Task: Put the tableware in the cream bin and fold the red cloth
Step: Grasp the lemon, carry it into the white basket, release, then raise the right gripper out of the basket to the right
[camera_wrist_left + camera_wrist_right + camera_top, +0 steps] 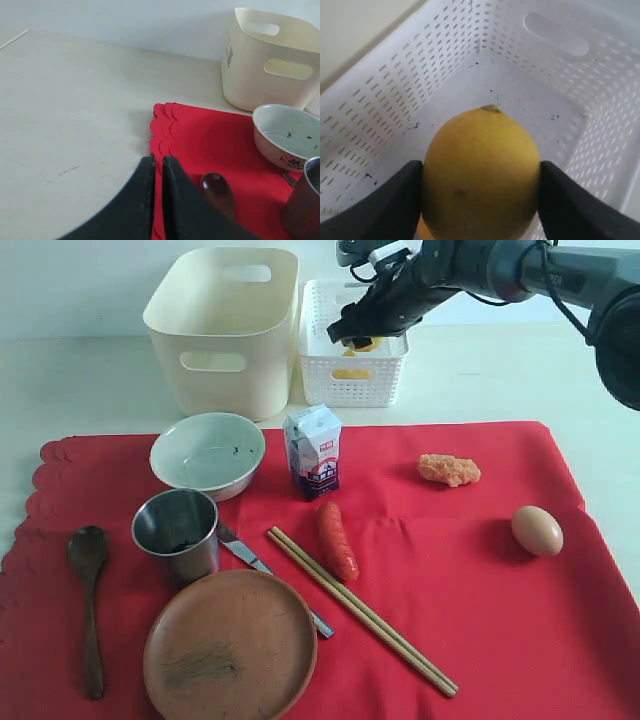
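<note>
On the red cloth (pixel 480 620) lie the pale bowl (pixel 207 453), steel cup (pixel 177 532), brown plate (pixel 230 645), wooden spoon (pixel 88 590), knife (pixel 250 560) and chopsticks (pixel 360 610). The cream bin (pixel 225 325) stands behind the bowl. My right gripper (pixel 360 335) hangs over the white lattice basket (pixel 350 370), opening to let go of a lemon (pixel 481 172). My left gripper (pixel 158 162) is shut with nothing in it, above the cloth's scalloped edge (pixel 162 130), near the spoon (pixel 217 190). It is out of the exterior view.
A milk carton (pixel 313 452), a sausage (pixel 337 540), an orange crumbly piece of food (pixel 449 469) and an egg (pixel 537 530) also lie on the cloth. Something yellow (pixel 352 372) sits in the basket under the lemon.
</note>
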